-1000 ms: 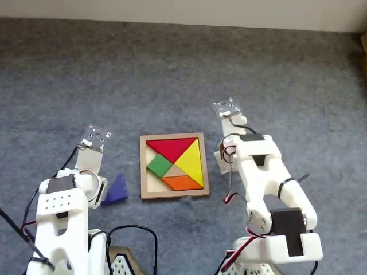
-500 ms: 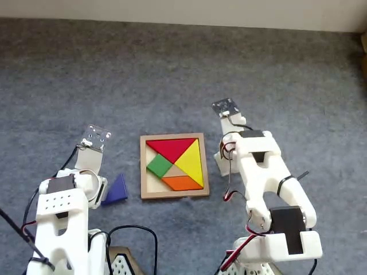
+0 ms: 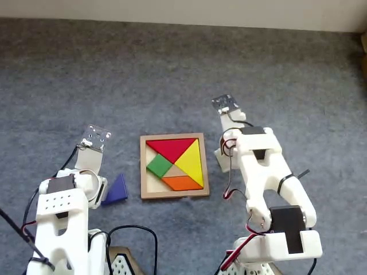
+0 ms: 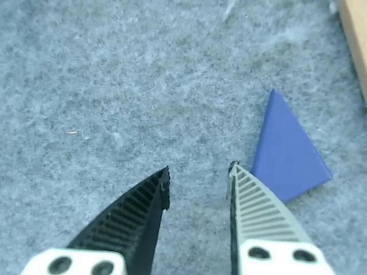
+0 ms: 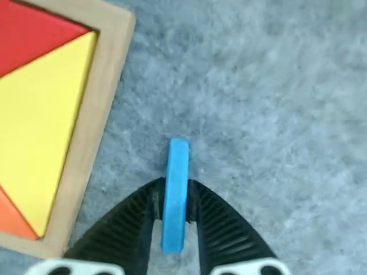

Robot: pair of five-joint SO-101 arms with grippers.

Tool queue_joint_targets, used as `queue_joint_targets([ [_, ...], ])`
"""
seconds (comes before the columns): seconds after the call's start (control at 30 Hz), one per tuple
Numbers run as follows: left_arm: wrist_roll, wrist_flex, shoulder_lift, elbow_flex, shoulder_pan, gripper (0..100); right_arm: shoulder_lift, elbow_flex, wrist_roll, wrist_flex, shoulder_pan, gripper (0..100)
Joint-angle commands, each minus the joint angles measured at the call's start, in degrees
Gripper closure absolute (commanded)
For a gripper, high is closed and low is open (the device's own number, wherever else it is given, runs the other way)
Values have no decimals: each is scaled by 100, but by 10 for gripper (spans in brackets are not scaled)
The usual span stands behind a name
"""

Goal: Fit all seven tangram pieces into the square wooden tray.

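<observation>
The square wooden tray (image 3: 143, 166) lies mid-table and holds a red (image 3: 172, 148), a yellow (image 3: 192, 163), a green (image 3: 159, 165) and an orange piece (image 3: 182, 183); bare wood shows along its left side. A dark blue triangle (image 3: 116, 188) lies flat on the carpet left of the tray. My left gripper (image 4: 199, 167) stands open just over the carpet, its pale finger beside that triangle (image 4: 287, 154). My right gripper (image 5: 174, 184) is shut on a light blue piece (image 5: 178, 157), held on edge right beside the tray's frame (image 5: 103, 114).
Grey carpet covers the whole table. The left arm (image 3: 60, 206) stands left of the tray and the right arm (image 3: 266, 177) right of it. A black cable (image 3: 135, 232) loops at the front. Open carpet lies behind the tray.
The right arm's wrist has shifted slightly toward the back of the table with the light blue piece in its grip. The left arm and the dark blue triangle have stayed put.
</observation>
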Motion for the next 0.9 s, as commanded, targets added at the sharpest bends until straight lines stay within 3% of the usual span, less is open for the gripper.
queue_joint_targets([
  [0.0, 26, -79, -110, -40, -84, 825, -48, -409, 343, 321, -75, 994],
  [0.23, 26, -79, -110, -40, -84, 825, -48, -1798, 360, 1622, -92, 994],
  [0.43, 26, -79, -110, -40, -84, 825, -13, -2835, 598, 2308, -769, 994],
  [0.77, 26, -79, -110, -40, -84, 825, 13, -3020, 659, 2158, -2571, 994],
  [0.87, 26, -79, -110, -40, -84, 825, 92, -2826, 97, 1657, -2800, 994],
])
